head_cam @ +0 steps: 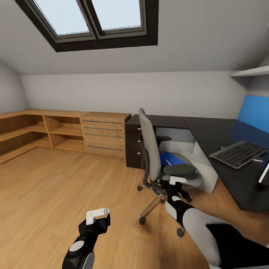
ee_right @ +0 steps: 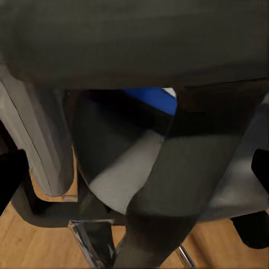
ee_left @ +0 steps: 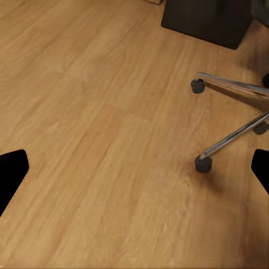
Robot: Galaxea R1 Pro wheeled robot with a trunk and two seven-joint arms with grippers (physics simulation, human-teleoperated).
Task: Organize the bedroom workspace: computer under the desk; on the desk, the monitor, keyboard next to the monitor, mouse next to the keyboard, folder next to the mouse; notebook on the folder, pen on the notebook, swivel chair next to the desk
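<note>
The grey swivel chair [head_cam: 149, 149] stands on the wood floor beside the black desk [head_cam: 209, 134], side-on to me. A blue folder [head_cam: 170, 158] lies on its seat and also shows behind the armrest, folder [ee_right: 154, 98]. My right gripper [head_cam: 178, 181] is open just below the chair's near armrest [head_cam: 179, 170], which looms dark and close, armrest [ee_right: 168, 168]. My left gripper [head_cam: 98, 215] hangs open over bare floor [ee_left: 112, 112]. The keyboard [head_cam: 239, 153] lies on the desk, with the monitor's edge [head_cam: 264, 175] at the far right. A pale box under the desk looks like the computer [head_cam: 203, 164]. Mouse, notebook and pen are out of view.
A low light-wood cabinet [head_cam: 63, 130] with shelves and drawers runs along the back and left walls. Black desk drawers [head_cam: 133, 145] stand behind the chair. The chair's chrome legs and castors [ee_left: 203, 162] spread over the floor near my left gripper. Open wood floor lies at the left.
</note>
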